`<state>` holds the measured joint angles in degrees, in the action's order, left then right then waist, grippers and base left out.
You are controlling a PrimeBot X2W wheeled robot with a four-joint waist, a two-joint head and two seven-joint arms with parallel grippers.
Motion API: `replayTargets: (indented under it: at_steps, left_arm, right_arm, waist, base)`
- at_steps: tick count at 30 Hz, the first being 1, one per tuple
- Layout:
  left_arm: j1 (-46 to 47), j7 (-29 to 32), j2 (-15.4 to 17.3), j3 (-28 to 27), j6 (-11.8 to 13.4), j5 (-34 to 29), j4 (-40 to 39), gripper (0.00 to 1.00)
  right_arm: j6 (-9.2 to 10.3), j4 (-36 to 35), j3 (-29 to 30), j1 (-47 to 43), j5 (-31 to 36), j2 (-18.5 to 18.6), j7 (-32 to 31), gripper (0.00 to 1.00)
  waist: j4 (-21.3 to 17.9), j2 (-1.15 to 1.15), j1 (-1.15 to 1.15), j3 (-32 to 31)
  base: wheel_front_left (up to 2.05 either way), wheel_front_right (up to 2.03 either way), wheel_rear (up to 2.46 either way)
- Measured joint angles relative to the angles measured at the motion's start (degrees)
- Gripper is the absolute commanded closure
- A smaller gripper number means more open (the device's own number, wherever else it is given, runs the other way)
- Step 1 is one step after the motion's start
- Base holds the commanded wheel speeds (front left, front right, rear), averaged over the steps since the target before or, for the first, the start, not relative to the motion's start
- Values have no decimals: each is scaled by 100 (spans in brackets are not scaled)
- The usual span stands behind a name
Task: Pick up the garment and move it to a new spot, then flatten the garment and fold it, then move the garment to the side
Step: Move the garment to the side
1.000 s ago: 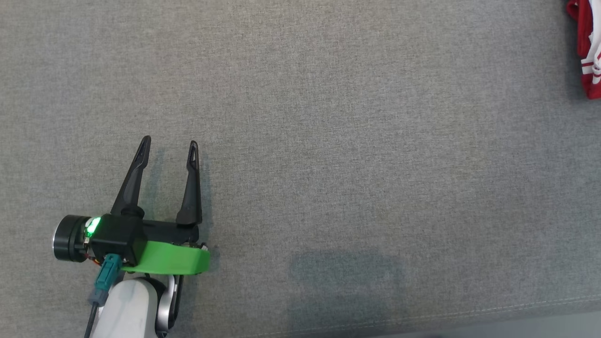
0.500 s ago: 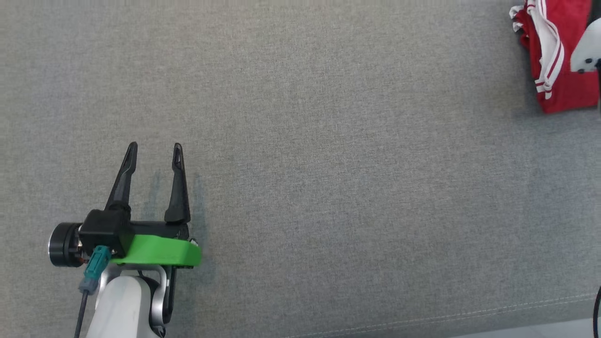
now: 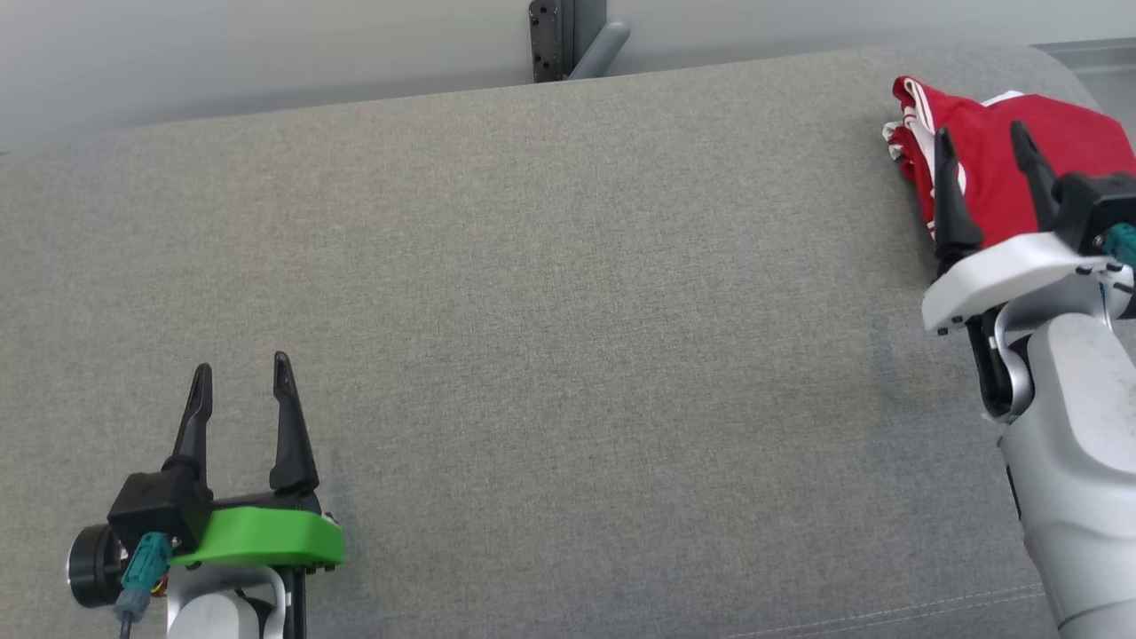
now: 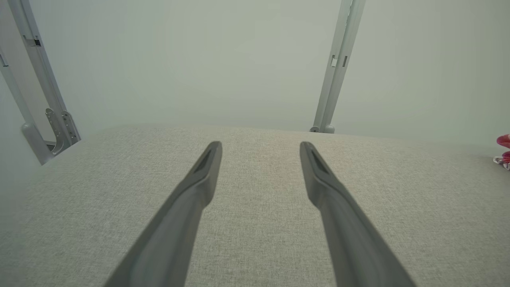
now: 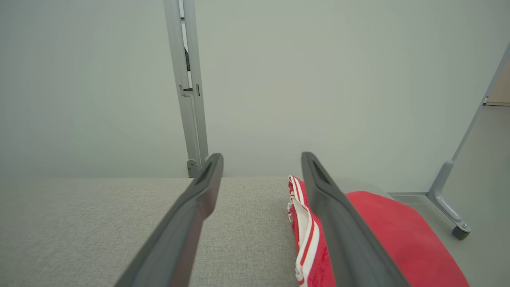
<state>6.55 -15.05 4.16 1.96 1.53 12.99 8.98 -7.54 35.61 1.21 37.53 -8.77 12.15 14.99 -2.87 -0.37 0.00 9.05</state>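
The red garment with white stripes lies folded at the far right corner of the grey padded surface. The right gripper hovers close at its near side, fingers apart and holding nothing, probably drawing back after setting the garment at the side. The left gripper, also spread and empty, waits well apart at the near left, perhaps because its work is done.

The pad is covered in grey woven cloth, rough and dull. The garment is made of soft red cloth. The fingers of the left gripper are made of dark, dull plastic, and its cover of smooth green plastic. The right forearm is cased in pale, shiny plastic. The post is made of grey metal.
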Motion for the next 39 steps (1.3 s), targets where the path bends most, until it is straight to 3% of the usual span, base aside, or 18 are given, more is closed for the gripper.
replayTargets:
  at_steps: [19, 39]
  left_arm:
    - [-743, -8, -86, -213, 82, -77, 105, 0]
    - [-850, -8, -110, -4, 100, -149, 200, 0]
  right_arm:
    - [1, -2167, -143, -2497, -44, -872, -240, 0]
    - [1, -2577, -561, -3256, -334, -927, -170, 0]
  waist:
    - [82, 0, 0, -610]
    - [189, 0, 0, -728]
  base:
    - [0, 0, 0]
    - [0, 0, 0]
